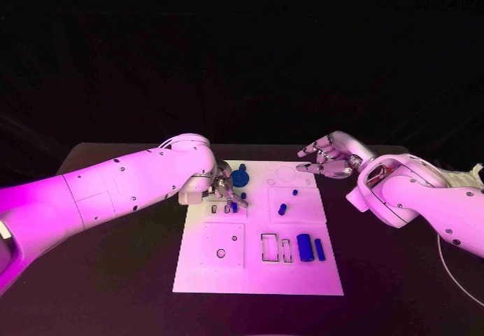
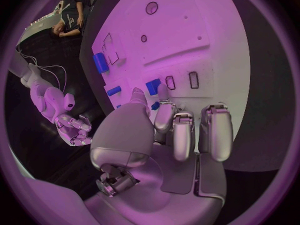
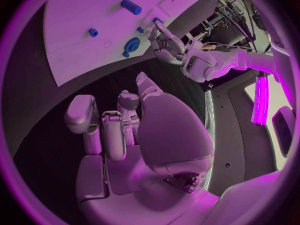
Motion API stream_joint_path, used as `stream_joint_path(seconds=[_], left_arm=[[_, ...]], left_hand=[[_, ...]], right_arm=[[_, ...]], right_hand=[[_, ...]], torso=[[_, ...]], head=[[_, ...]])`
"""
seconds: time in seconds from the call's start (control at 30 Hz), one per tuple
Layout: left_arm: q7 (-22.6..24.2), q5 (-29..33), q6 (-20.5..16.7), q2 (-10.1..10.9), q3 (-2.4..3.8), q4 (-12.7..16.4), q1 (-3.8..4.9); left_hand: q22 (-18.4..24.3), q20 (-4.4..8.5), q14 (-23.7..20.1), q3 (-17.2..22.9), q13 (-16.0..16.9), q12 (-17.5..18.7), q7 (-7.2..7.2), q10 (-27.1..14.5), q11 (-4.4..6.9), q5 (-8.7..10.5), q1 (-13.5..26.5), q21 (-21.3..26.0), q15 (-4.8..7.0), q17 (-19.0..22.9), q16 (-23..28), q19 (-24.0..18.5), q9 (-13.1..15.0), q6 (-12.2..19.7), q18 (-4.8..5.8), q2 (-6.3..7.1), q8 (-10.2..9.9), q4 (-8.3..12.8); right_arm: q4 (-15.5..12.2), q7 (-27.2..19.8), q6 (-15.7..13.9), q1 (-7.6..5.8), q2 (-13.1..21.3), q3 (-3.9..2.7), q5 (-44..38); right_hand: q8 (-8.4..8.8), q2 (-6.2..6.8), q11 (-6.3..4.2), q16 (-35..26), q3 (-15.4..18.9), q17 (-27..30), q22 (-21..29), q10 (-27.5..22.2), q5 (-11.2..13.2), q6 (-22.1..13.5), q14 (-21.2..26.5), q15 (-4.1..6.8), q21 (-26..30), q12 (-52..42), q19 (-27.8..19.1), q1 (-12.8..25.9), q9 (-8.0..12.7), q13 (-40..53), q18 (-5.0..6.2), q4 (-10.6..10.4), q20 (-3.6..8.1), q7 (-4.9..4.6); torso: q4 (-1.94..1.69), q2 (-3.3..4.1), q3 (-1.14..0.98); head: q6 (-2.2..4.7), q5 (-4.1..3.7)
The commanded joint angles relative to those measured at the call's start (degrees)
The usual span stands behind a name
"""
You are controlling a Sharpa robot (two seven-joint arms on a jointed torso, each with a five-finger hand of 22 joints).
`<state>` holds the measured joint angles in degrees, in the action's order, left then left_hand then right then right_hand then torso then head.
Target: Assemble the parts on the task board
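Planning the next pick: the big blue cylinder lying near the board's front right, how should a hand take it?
Grip the large blue cylinder across its middle, fingers on its two long sides, coming straight down from above. It lies flat, long axis running front to back. A slimmer blue pin lies close on its right, so that side is tight. The right hand, held beyond the task board, looks free.

Black table, dark and matte. White task board flat on its middle, long side running away from the robot. Thin white cable along the right edge.
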<state>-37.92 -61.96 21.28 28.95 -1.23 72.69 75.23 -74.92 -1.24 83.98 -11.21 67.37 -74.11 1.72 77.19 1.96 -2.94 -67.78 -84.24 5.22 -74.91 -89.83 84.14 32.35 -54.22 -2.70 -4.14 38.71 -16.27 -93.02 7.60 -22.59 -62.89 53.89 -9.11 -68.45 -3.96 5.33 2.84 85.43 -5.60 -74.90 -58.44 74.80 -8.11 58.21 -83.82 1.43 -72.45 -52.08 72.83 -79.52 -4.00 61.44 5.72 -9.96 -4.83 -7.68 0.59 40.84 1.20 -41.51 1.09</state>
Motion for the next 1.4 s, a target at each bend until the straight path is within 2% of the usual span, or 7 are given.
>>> stream_joint_path(seconds=[0.03,0.47,0.87,0.97,1.13,1.27,1.4], left_arm=[[-0.25,0.14,1.78,-0.30,0.03,-0.09,-0.04],[-0.31,0.16,1.53,-0.58,0.03,-0.63,-0.12],[-0.33,1.26,0.96,-0.65,0.03,-0.79,-0.14],[-0.36,1.85,1.23,-0.68,0.03,-0.79,-0.14],[-0.37,2.91,1.53,-0.62,0.03,-0.70,-0.15],[-0.26,3.22,0.83,-0.36,0.03,-0.41,-0.17],[-0.02,3.36,-0.69,0.27,0.06,0.30,-0.21]], left_hand=[[-4.23,0.29,6.02,0.44,-0.03,-0.09,0.01,-0.10,0.16,0.19,-0.43,-0.21,0.19,-15.09,-0.17,0.64,0.05,0.42,0.33,-0.06,0.40,0.02],[-4.09,0.29,6.02,1.56,0.02,-0.02,0.01,-0.17,0.15,0.19,-2.29,-0.10,0.19,-15.09,-0.17,0.52,0.85,0.77,0.29,-0.92,0.51,0.27],[-4.05,0.66,6.02,10.16,-0.29,0.71,-0.51,-0.83,0.70,-0.19,-12.73,0.04,0.64,-15.09,-0.17,0.41,1.85,2.68,0.23,-3.79,-0.54,4.84],[-3.92,0.65,6.02,13.70,-0.66,1.30,-0.33,-1.29,0.53,-0.84,-15.01,0.18,0.55,-15.09,-0.17,0.32,1.94,3.14,0.20,-2.55,-1.32,6.12],[-3.98,0.13,6.02,24.46,-1.14,2.22,0.42,-1.51,0.26,-2.28,-15.62,0.32,0.07,-15.09,-0.17,0.26,2.49,3.24,0.21,2.22,-2.70,6.66],[-4.02,-0.26,6.02,36.58,-1.24,2.52,0.61,-1.22,0.24,-2.15,-12.62,0.48,-0.45,-15.09,-0.17,0.23,4.00,2.93,0.20,7.28,-2.83,6.52],[-4.13,-0.19,6.02,43.84,-1.19,2.57,0.76,-0.95,-0.25,-1.81,-9.11,0.57,-0.38,-15.09,-0.17,0.25,5.60,2.81,0.13,10.12,-2.42,7.27]], right_arm=[[-0.02,0.19,1.12,0.06,-0.07,0.00,-0.06],[0.03,0.23,1.28,0.12,-0.15,0.01,-0.04],[0.15,0.31,1.58,0.23,-0.25,0.04,-0.02],[0.19,0.34,1.71,0.28,-0.29,0.05,-0.02],[0.20,0.33,1.89,0.46,-0.36,0.06,0.37],[0.27,0.28,1.93,0.65,-0.46,0.07,0.65],[0.36,0.22,1.94,0.77,-0.55,0.07,0.85]], right_hand=[[-0.08,-0.37,-0.18,-0.35,-0.06,-7.14,0.09,-0.32,-0.24,0.32,-4.33,-0.01,0.41,-0.02,-0.21,-0.06,-0.04,-0.05,0.54,-0.33,-0.01,-0.05],[-0.05,-0.44,-0.19,-0.40,-0.03,-7.09,0.13,-0.36,-0.71,0.34,-4.33,-0.01,0.46,0.05,-0.21,-0.14,-0.03,-0.15,0.54,-0.41,0.00,-0.06],[-0.04,-0.46,-0.19,-0.41,-0.02,-7.09,0.13,-0.35,-1.06,0.36,-4.34,0.00,0.48,0.00,-0.18,-0.25,-0.03,-0.15,0.54,-0.44,0.01,-0.05],[-0.04,-0.47,-0.19,-0.43,-0.01,-7.07,0.15,-0.35,-1.19,0.37,-4.33,0.00,0.50,-0.02,-0.18,-0.28,-0.03,-0.16,0.54,-0.45,0.01,-0.05],[-0.04,-0.50,-0.19,-0.46,-0.01,-7.04,0.19,-0.34,-1.40,0.40,-4.33,0.01,0.53,-0.05,-0.19,-0.32,-0.03,-0.16,0.55,-0.48,0.01,-0.05],[-0.04,-0.51,-0.20,-0.46,-0.01,-7.04,0.19,-0.34,-1.41,0.40,-4.33,0.01,0.53,-0.05,-0.19,-0.32,-0.03,-0.16,0.55,-0.48,0.01,-0.05],[-0.04,-0.51,-0.19,-0.46,-0.01,-7.04,0.19,-0.34,-1.41,0.40,-4.33,0.01,0.53,-0.05,-0.19,-0.32,-0.03,-0.16,0.55,-0.49,0.01,-0.05]], torso=[[0.01,0.02,-0.01],[-0.06,0.03,-0.02],[0.00,0.04,-0.05],[0.00,0.02,-0.05],[-0.04,0.02,-0.09],[-0.02,0.00,-0.09],[-0.02,0.00,-0.09]], head=[[-0.11,0.01],[-0.31,-0.09],[-0.71,-0.12],[-0.79,-0.11],[-0.94,-0.11],[-1.05,-0.04],[-1.14,0.08]])
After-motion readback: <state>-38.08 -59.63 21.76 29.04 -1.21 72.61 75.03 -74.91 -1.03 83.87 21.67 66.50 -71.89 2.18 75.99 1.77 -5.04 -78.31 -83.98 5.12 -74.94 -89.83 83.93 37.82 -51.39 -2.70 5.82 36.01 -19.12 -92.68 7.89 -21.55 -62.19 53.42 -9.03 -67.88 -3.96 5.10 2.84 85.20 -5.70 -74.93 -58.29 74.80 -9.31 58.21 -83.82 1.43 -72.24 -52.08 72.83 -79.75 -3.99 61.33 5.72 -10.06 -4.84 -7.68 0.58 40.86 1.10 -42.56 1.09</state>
